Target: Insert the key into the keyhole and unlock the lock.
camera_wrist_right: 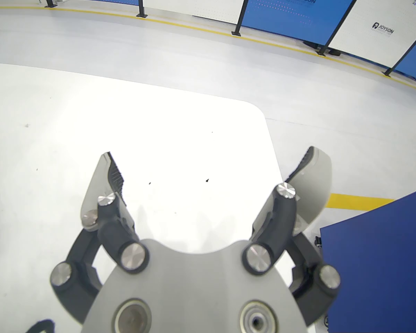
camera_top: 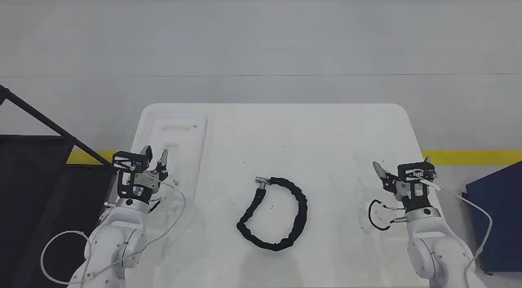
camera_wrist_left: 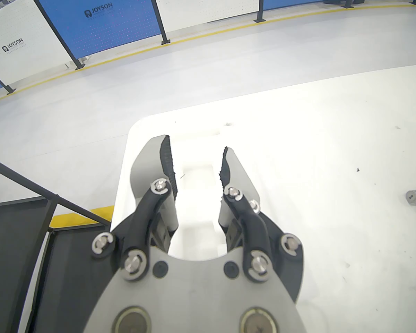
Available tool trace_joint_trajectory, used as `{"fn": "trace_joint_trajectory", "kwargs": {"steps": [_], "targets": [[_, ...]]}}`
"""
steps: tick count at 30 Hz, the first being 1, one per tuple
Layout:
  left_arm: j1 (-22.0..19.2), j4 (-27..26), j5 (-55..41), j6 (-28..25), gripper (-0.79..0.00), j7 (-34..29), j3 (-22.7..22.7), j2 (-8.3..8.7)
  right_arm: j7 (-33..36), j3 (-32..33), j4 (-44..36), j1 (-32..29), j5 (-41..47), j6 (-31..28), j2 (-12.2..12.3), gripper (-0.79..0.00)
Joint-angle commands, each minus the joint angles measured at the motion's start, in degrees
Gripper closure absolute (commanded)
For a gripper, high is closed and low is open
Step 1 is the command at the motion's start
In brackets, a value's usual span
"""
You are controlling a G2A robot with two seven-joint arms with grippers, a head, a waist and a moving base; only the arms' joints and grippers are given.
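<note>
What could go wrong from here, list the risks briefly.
1. The lock lies loose in a curl on the table. The left gripper and right gripper, both open, stand well apart from it, so a push at its metal end may slide it.
2. That end lies low on the table, so a key brought in could scrape the surface or miss.

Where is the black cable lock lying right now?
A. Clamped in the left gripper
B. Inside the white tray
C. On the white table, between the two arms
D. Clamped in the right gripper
C: the top view shows the cable lock curled on the table between the arms, while the left gripper and right gripper are open and empty.
</note>
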Motion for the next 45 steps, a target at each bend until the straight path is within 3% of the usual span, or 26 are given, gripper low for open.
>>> {"fn": "trace_joint_trajectory", "kwargs": {"steps": [1,36,37,45], "targets": [[0.0,0.0,0.0,0.0,-0.307,0.0,0.0,0.0,0.0,0.0,0.0,0.0,0.0,0.0,0.0,-0.785],[0.0,0.0,0.0,0.0,-0.312,0.0,0.0,0.0,0.0,0.0,0.0,0.0,0.0,0.0,0.0,-0.784],[0.0,0.0,0.0,0.0,-0.785,0.0,0.0,0.0,0.0,0.0,0.0,0.0,0.0,0.0,0.0,-0.785],[-0.2,-0.1,0.4,0.5,-0.785,0.6,-0.2,-0.17,0.0,0.0,0.0,0.0,0.0,0.0,0.0,-0.785]]}}
